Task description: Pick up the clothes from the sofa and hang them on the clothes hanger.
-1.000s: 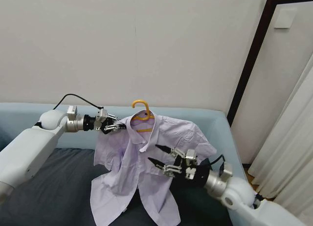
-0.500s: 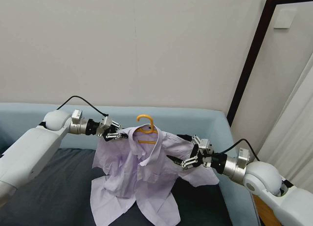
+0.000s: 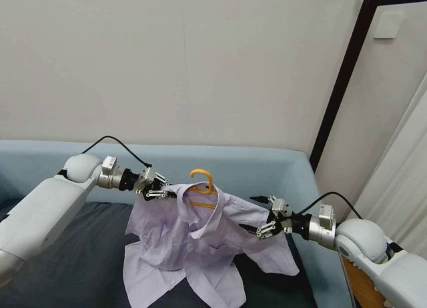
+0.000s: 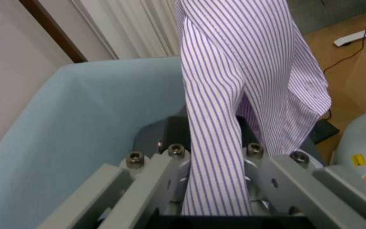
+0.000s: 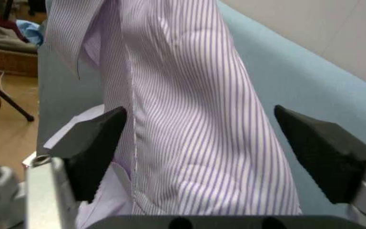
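Your lilac pinstriped shirt point(image 3: 200, 245) hangs on orange plastic hanger point(image 3: 202, 181), held up in front of pale blue sofa point(image 3: 280, 168) backrest, lower part over sofa's dark grey seat cushion point(image 3: 67, 255). Your left end effector point(image 3: 162, 191), above sofa seat, is clamped on shirt shoulder, fabric pinched between fingers point(image 4: 160, 176). Your right end effector point(image 3: 252, 215), nearer sofa's right end, is spread wide, fingertips point(image 5: 97, 138) either side of other shoulder, clear of cloth.

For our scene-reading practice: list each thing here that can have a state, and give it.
shirt: draped over the hanger, held up over the sofa.
hanger: inside the shirt's collar, hook free.
left end effector: shut on the shirt's shoulder.
right end effector: open, straddling the other shoulder.
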Controlling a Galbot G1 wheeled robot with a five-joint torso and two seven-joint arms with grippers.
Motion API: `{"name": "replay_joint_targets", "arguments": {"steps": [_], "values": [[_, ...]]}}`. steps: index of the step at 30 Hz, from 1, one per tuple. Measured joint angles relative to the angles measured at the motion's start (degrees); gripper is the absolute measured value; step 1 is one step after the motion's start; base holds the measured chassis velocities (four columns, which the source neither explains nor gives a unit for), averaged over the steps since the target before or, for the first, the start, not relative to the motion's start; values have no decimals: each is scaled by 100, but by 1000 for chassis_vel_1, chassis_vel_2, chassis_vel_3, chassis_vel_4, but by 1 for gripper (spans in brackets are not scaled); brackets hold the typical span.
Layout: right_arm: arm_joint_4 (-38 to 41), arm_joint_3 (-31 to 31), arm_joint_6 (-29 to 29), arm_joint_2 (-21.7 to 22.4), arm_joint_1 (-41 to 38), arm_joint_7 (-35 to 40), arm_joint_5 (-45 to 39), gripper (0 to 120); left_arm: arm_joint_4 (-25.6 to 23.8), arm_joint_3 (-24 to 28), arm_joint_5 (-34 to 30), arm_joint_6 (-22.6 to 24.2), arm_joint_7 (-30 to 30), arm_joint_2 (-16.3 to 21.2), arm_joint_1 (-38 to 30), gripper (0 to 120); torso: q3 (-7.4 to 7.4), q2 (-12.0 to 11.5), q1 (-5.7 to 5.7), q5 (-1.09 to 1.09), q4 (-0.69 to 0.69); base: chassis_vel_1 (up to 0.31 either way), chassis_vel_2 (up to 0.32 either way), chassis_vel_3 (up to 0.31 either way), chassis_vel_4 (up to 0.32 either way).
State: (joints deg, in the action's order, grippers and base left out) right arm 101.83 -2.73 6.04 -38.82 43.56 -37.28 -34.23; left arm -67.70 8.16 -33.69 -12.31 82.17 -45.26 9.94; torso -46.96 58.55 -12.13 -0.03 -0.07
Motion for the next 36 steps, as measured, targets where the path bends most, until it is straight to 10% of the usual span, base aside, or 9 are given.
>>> {"name": "replay_joint_targets", "arguments": {"steps": [23, 36], "values": [[-380, -47, -398, -148, -133, -764, -127, 1, 176, 8, 80, -28, 219, -129, -48, 7, 0, 0, 0, -1, 0, 0, 0, 0, 0], [-382, -82, -499, -97, -200, -1006, -580, 1, 381, 54, -153, -537, 106, -145, -123, 23, 0, 0, 0, -1, 1, 0, 0, 0, 0]]}}
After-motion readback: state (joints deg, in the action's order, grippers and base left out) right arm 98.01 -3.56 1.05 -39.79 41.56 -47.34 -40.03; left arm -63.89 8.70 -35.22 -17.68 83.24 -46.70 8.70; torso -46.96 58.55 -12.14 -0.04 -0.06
